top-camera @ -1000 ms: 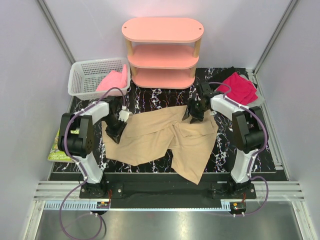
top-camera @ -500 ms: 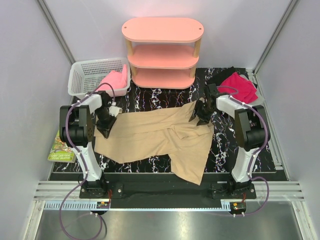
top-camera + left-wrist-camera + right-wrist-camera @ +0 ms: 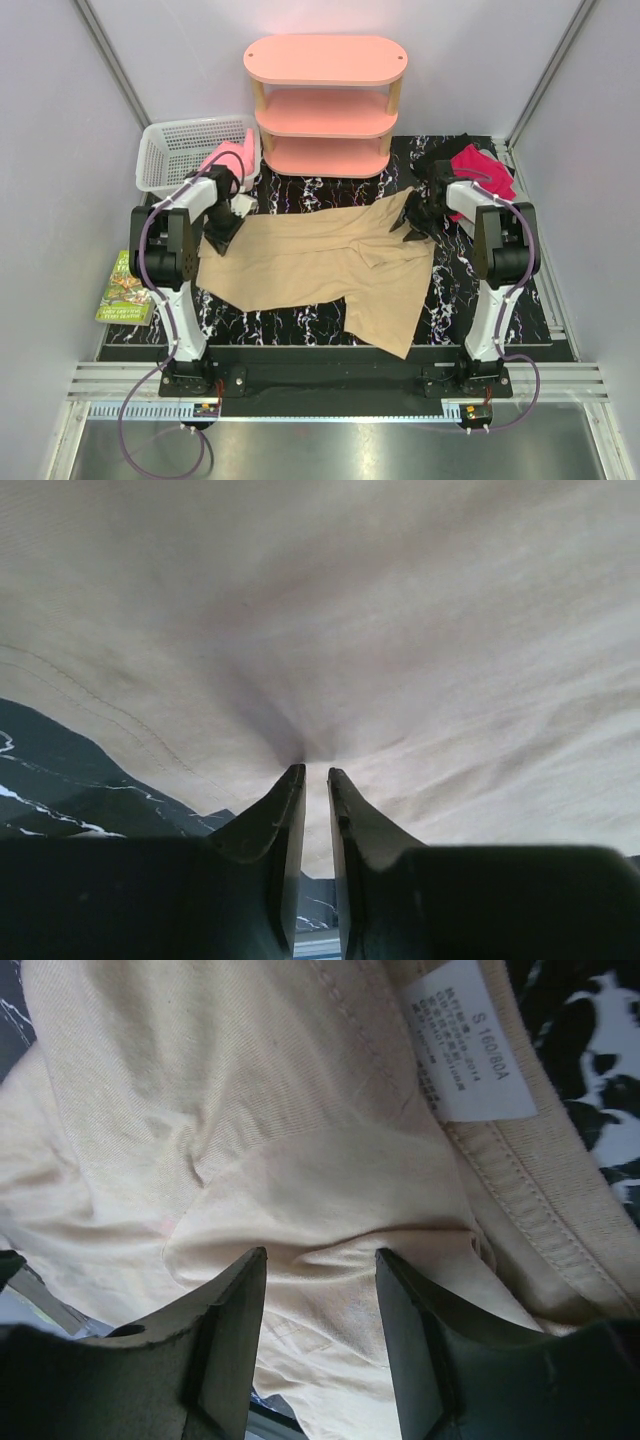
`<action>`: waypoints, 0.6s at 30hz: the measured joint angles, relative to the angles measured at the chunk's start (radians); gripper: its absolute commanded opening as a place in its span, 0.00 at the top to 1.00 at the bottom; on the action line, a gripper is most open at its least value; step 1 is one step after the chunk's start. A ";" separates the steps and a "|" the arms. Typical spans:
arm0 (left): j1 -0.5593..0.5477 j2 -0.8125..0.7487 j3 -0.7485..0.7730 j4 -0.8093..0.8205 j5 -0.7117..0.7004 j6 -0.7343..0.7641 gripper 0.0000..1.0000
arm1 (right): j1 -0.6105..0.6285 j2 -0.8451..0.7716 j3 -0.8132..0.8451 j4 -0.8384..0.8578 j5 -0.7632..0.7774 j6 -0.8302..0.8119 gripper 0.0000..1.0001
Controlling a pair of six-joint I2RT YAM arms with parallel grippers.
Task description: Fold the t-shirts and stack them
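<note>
Large tan-beige cloth t-shirt [image 3: 310,265] lies spread and wrinkled across the middle of the black white-veined marble bench [image 3: 300,195], with one flap reaching toward the near edge. The left gripper [image 3: 222,230] is at the shirt's far-left edge. In the wrist view its black fingers [image 3: 280,815] leave only a slit between them, the jaws pinching a thin pucker of tan cloth, with creases running out from the pinch. The right gripper [image 3: 415,222] is at the shirt's far-right corner, where the cloth is pulled up to a point. Its fingers [image 3: 230,1305] stand moderately apart with loose, wrinkled cloth of the shirt lying beneath and between them, near the ribbed collar and a white size label [image 3: 468,1048]. A magenta-red crumpled t-shirt [image 3: 487,172] sits at the far-right corner of the bench, partly on a black t-shirt [image 3: 440,150]. A light pink t-shirt [image 3: 228,160] lies in the white plastic mesh basket [image 3: 162,165], draped over its right rim. A pink three-tier wooden shelf [image 3: 325,60] stands at the back.
</note>
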 measured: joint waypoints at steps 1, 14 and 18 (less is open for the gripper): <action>-0.009 -0.003 0.000 -0.002 0.001 0.000 0.80 | -0.005 -0.004 -0.007 0.004 0.000 0.000 0.44; -0.037 -0.167 -0.200 0.019 0.024 -0.004 0.80 | -0.019 -0.165 -0.209 0.016 0.059 -0.013 0.32; -0.037 -0.203 -0.219 0.017 0.027 -0.008 0.78 | -0.019 -0.195 -0.209 0.000 0.092 -0.025 0.22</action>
